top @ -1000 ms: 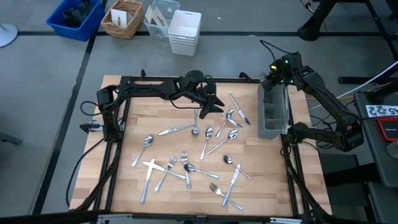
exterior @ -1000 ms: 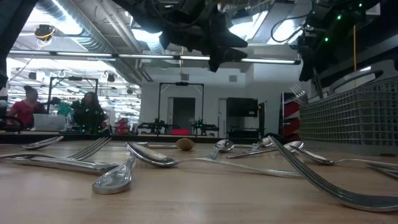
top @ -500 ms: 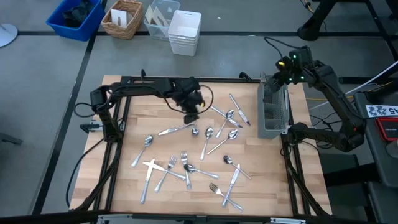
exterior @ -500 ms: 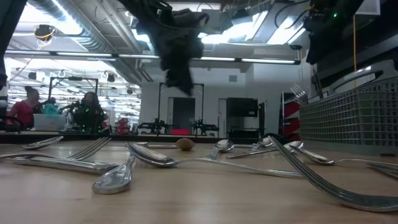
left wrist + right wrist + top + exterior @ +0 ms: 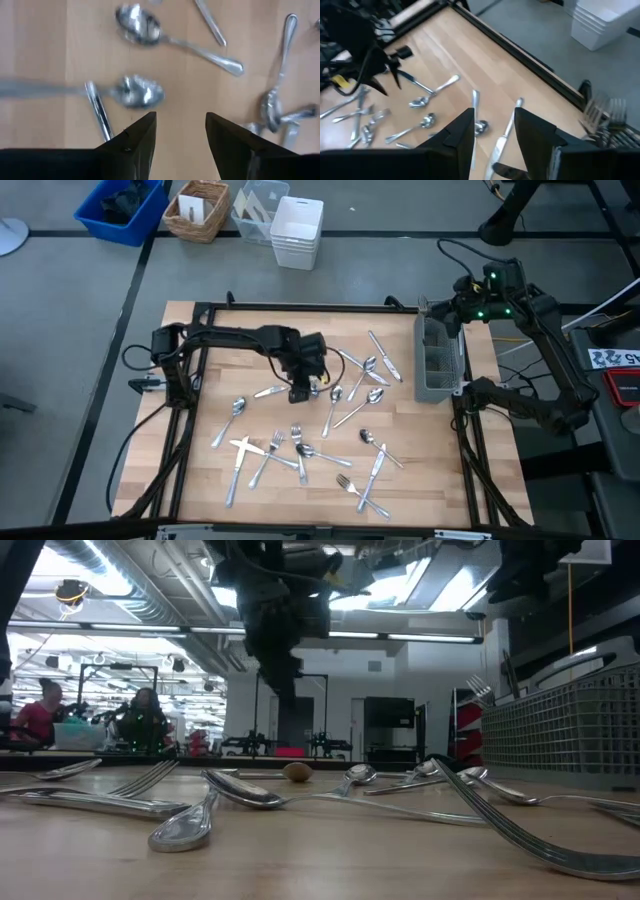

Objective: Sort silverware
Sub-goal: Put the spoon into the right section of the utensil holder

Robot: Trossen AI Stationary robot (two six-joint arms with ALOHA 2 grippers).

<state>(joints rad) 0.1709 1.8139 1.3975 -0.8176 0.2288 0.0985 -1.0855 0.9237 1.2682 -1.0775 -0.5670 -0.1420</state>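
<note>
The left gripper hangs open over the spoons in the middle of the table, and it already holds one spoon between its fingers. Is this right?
Not quite. The left gripper does hang open over the spoons in the middle of the table, but it holds nothing: the left wrist view shows only bare wood between its fingers.

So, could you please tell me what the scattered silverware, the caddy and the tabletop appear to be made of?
Silverware: polished metal, likely steel, judging by mirror-like glints.
Caddy: grey perforated plastic; the grid shows in the low view.
Tabletop: pale wood, with visible plank seams and grain.
</note>
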